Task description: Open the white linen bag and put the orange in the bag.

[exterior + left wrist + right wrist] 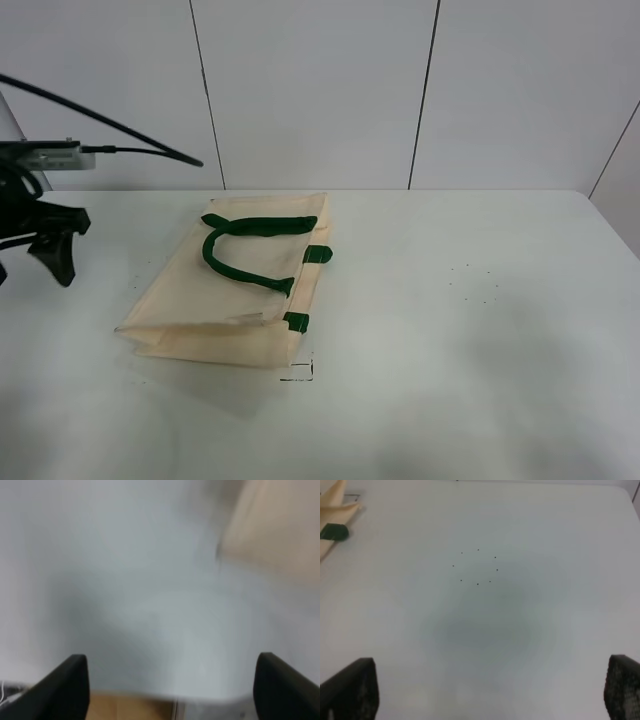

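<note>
The white linen bag (235, 290) lies flat on the white table, left of centre, with its two dark green strap handles (245, 250) on top. A corner of it shows blurred in the left wrist view (275, 535) and in the right wrist view (332, 507). The orange is out of view. My left gripper (50, 255) hangs above the table's far left edge, well left of the bag; in its wrist view (172, 680) the fingers stand wide apart and empty. My right gripper (492, 690) is open and empty above bare table; it does not show in the exterior view.
The table's (480, 330) right half shows a few small dark dots (477, 566). A small pencilled square mark (298, 371) sits just in front of the bag's corner. A black cable (110, 125) arcs over the left arm. White wall panels stand behind.
</note>
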Robot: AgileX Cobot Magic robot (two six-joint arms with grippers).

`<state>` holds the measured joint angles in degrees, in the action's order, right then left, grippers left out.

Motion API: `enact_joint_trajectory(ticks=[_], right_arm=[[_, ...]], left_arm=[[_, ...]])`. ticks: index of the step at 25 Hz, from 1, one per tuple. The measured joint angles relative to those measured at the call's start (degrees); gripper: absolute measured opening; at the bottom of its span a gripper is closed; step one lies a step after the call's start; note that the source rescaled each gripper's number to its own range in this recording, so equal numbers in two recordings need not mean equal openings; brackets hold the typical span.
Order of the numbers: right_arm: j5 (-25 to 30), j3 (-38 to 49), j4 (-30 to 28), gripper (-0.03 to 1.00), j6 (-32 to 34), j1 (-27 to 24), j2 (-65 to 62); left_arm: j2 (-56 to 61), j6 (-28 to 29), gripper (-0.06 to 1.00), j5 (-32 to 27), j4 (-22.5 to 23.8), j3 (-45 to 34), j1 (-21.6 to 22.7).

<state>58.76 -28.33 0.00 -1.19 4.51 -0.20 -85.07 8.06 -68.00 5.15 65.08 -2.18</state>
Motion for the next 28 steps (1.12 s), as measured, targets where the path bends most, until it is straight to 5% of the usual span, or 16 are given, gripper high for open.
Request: enact_joint_trajectory(ticks=[12, 28], right_arm=[[0.0, 0.0, 0.0, 1.0, 0.0, 0.0, 0.0], [0.0, 0.0, 0.0, 1.0, 0.0, 0.0, 0.0]], left_arm=[[41.34, -0.13, 0.87, 3.92, 0.1, -31.59, -0.23], [82.42, -3.1, 0.87, 7.01, -1.81, -36.72, -0.23]])
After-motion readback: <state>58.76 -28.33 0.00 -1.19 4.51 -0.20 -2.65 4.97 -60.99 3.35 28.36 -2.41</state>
